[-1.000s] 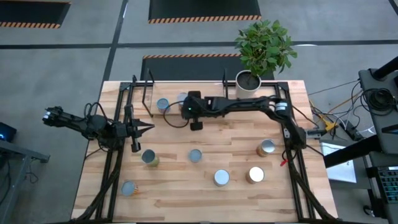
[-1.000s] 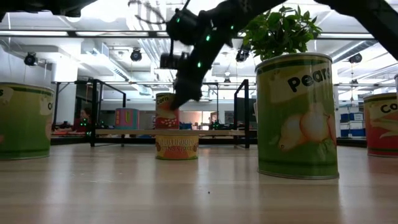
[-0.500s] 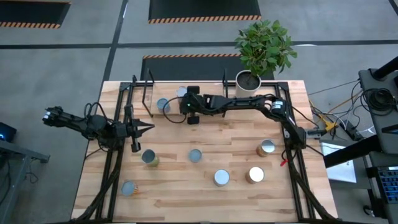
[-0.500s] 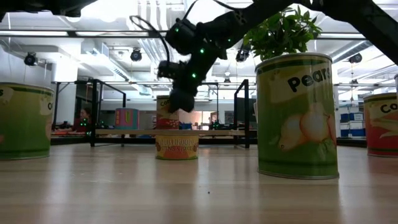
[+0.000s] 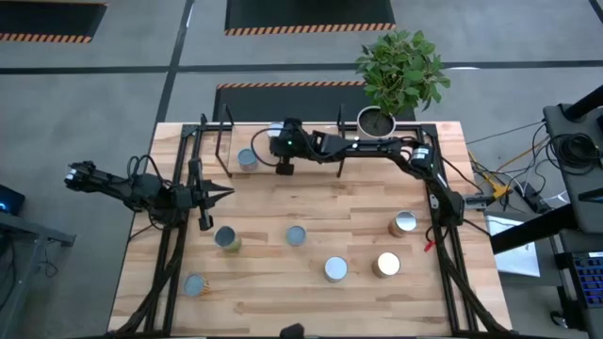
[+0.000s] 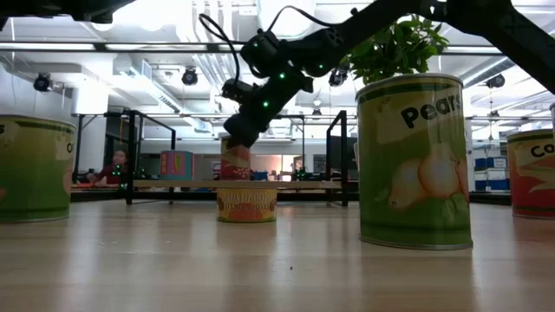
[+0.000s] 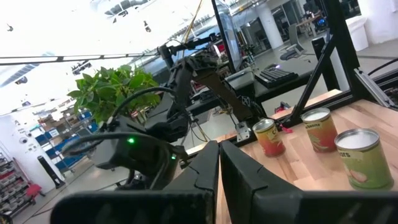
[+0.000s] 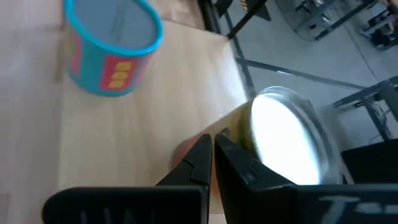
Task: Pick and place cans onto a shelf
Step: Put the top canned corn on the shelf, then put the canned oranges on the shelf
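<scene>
The shelf point(image 5: 226, 151), black rods with a light board, stands at the table's far edge. On its board a blue-topped can point(image 8: 112, 46) stands upright. Beside it is a red-labelled can point(image 6: 236, 162) with a silvery top point(image 8: 287, 138). My right gripper point(image 8: 212, 144) reaches over the shelf, shut, its tips at this can. Several more cans point(image 5: 296, 234) stand on the tabletop. My left gripper point(image 5: 222, 195) waits shut at the table's left, touching nothing. My right gripper lays its shut fingertips point(image 8: 224, 146) against the silvery-topped can's side just under the top rim point(image 8: 239, 132). The fingers come slanting down from the table's right. The can stands on the shelf board.
A white pot with a green plant point(image 5: 375, 122) stands right of the shelf at the far edge. Loose cans stand across the table's near half point(image 5: 336, 269) and right side point(image 5: 403, 223). In the low view a pear can point(image 6: 414, 160) stands close by.
My right gripper, still shut, has gone toward the table's far left over the shelf and tipped closer to level. The silvery-topped can beside its tips has slid a little toward the far edge of the board.
</scene>
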Robot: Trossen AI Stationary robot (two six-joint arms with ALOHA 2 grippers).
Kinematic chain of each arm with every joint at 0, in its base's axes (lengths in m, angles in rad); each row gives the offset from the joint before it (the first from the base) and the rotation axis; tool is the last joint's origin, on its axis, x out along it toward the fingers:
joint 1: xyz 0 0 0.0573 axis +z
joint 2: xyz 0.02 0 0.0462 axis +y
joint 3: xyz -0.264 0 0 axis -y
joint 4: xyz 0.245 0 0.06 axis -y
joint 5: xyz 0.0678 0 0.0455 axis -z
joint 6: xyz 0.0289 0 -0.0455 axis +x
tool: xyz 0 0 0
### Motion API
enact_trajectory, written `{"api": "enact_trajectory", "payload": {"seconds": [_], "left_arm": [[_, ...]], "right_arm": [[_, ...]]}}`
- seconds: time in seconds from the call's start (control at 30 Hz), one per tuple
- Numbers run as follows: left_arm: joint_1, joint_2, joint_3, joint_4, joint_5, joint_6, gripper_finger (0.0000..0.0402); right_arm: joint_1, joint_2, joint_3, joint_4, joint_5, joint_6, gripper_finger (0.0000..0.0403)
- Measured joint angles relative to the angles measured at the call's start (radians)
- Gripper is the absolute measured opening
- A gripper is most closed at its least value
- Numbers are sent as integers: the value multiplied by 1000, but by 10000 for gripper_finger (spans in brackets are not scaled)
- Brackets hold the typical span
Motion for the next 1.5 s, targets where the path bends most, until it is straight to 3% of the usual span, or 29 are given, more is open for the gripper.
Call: {"api": "enact_trajectory", "payload": {"seconds": [0.7,1.13,1.3,1.5], "left_arm": [[0,0,0,9,0,8,0],[0,6,0,79,-1,-43,0],[1,26,0,106,-42,-90,0],[1,82,14,114,-207,-222,0]], "right_arm": [[-30,-18,-1,39,-1,-1,8],[162,-367,-85,-182,-6,56,8],[256,-535,-230,-226,-5,119,8],[358,-708,-469,-157,-8,140,8]]}}
